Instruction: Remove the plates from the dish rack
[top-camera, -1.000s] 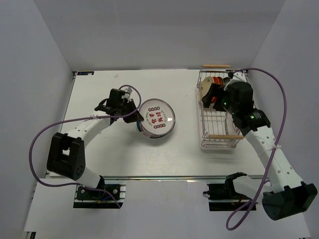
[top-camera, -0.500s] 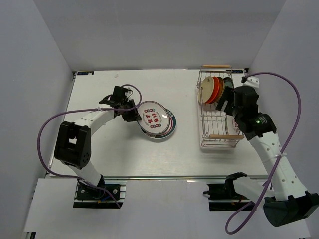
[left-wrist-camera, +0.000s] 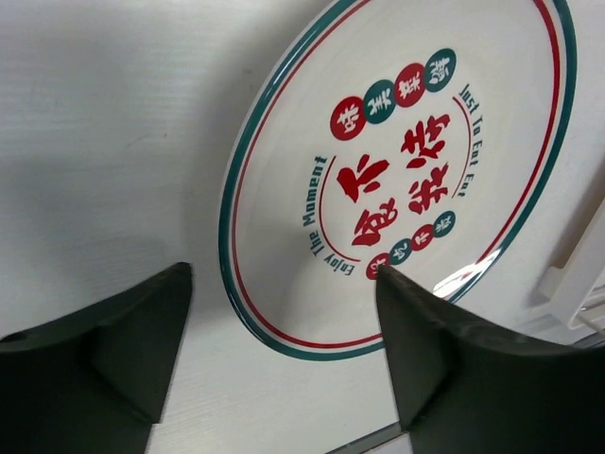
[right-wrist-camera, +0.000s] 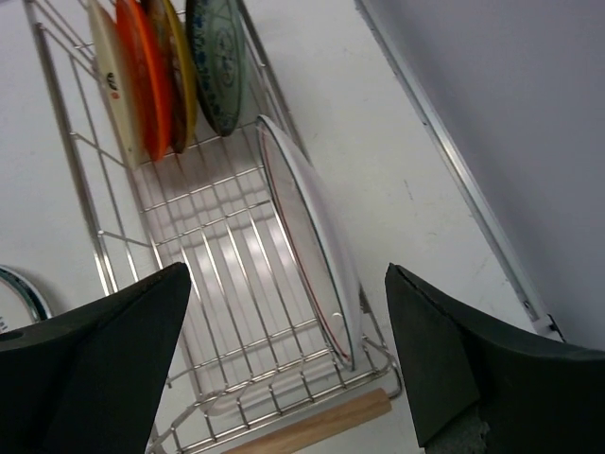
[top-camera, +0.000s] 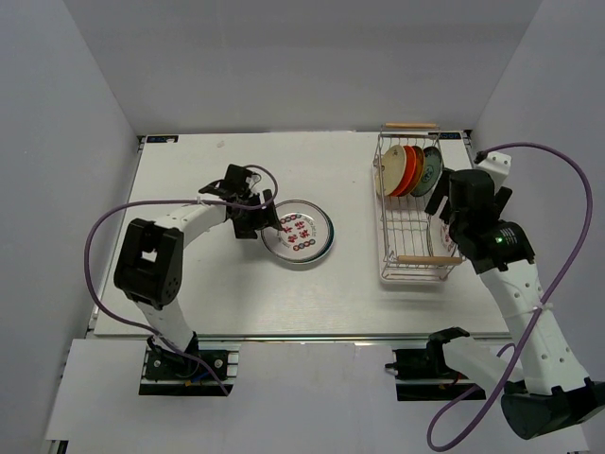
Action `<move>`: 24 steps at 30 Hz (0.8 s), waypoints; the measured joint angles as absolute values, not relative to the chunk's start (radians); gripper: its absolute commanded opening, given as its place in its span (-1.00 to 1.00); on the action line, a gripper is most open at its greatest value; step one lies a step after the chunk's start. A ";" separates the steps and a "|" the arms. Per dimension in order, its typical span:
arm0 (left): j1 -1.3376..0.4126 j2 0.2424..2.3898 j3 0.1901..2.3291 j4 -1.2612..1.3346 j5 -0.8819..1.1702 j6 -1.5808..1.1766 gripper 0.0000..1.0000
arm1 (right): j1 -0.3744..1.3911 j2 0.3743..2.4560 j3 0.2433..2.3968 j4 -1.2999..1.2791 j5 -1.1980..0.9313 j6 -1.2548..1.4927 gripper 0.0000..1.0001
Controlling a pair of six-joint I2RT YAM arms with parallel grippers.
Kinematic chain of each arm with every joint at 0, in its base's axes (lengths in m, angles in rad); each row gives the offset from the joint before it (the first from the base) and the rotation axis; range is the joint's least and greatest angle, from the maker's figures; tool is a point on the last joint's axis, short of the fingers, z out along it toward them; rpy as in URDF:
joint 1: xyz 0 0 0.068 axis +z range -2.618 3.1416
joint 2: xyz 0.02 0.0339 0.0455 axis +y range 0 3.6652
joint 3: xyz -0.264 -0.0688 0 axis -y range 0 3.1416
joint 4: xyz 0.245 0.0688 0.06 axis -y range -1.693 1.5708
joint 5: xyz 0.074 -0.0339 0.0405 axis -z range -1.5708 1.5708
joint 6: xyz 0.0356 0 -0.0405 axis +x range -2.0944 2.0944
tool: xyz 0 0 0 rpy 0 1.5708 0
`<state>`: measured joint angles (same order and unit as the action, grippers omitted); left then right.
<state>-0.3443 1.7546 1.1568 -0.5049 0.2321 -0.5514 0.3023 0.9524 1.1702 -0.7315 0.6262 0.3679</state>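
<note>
Top view: a ringed plate lies flat mid-table. The left gripper sits at its 9 o'clock rim. The rack stands at 3 o'clock from the plate. A white plate, an orange plate and a teal plate stand on edge at its 12 o'clock end. The right gripper hangs over the rack's 3 o'clock side.

Left wrist: the fingers are spread wide with nothing between them. The ringed plate lies on the table just ahead, toward 1 o'clock.

Right wrist: the fingers are spread and hold nothing, above the rack floor. A leaning plate, white with a thin rim line, rests against the rack's 3 o'clock wall. The standing plates are at 11 o'clock.
</note>
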 measured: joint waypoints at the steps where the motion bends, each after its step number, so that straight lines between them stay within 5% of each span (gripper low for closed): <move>1: -0.347 1.760 1.164 -0.507 0.236 -0.552 0.83 | 0.302 0.952 1.171 -0.744 0.643 0.371 0.78; 9: -0.356 1.817 1.246 -0.548 0.227 -0.543 0.96 | 0.301 0.972 1.170 -0.802 0.725 0.372 0.77; 15: -0.355 1.803 1.260 -0.619 0.152 -0.547 0.96 | 0.297 1.068 1.159 -0.801 0.733 0.340 0.38; 24: -0.351 1.570 1.248 -0.673 0.012 -0.585 0.96 | 0.295 1.179 1.149 -0.796 0.753 0.300 0.33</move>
<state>-0.3508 1.5703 1.2476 -0.6735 0.0120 -0.5846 0.2947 1.1793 1.1492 -0.7956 0.7532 0.3004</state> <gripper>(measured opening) 0.981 0.675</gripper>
